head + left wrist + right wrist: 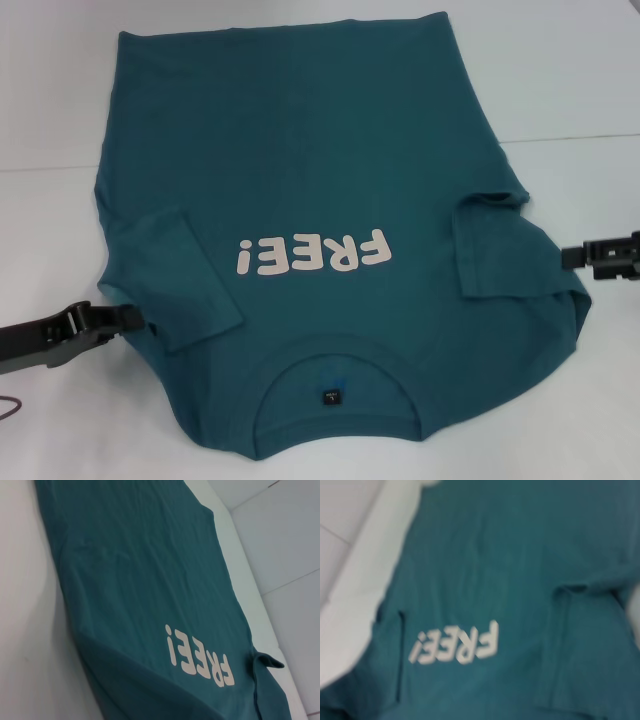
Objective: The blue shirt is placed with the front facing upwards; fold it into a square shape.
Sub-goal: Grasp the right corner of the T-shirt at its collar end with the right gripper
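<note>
Two grippers are seen at the edges of a white table (560,80), one on each side of the blue shirt (300,180). Nearest, the collar with its small dark neck label (331,397) is turned toward the robot. Both sleeves are already folded inward over the chest, probably to square the outline. The left gripper (135,320) is touching the folded left sleeve (175,285); the right gripper (590,258) is just beside the right shoulder — the left is closed; whether the right is open cannot be told. Farther off, the pale "FREE!" lettering (312,255) lies face up, then the hem. No containers are present.
</note>
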Controlling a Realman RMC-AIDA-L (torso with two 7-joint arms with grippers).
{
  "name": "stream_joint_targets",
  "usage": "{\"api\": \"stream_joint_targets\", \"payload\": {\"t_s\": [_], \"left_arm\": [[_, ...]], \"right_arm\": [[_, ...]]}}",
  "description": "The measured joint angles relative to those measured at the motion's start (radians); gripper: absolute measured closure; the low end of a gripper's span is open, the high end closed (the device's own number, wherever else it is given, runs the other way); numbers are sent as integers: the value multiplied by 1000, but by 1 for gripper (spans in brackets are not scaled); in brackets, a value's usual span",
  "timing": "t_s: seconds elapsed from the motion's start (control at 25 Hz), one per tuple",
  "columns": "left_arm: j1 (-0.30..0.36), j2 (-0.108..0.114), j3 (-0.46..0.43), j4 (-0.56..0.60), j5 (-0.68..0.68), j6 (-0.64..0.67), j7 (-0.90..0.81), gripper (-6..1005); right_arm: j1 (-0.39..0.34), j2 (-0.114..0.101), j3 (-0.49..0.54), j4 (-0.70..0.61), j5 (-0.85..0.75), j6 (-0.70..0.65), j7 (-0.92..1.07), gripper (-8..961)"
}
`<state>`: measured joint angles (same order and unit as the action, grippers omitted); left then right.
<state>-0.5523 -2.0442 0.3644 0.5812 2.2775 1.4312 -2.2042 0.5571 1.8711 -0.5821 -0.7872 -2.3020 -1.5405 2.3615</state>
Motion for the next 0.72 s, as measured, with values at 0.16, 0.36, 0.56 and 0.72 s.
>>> {"api": "stream_joint_targets", "payload": {"t_s": [0.16, 0.36, 0.56, 0.72], "left_arm": [[-3, 0, -3, 0, -6, -4, -2, 951], [-5, -4, -4, -1, -6, -7, -3, 951], [-9, -10, 0, -3, -6, -21, -4, 951], [-12, -12, 1, -3, -6, -24, -4, 951]], "right_arm": [[10, -1, -1, -5, -56, 17, -21, 155], [17, -1, -3, -6, -98, 66, -66, 155], [24, 5, -10, -3, -160, 130, -78, 155], [28, 16, -40, 9, -167, 190, -78, 155]]}}
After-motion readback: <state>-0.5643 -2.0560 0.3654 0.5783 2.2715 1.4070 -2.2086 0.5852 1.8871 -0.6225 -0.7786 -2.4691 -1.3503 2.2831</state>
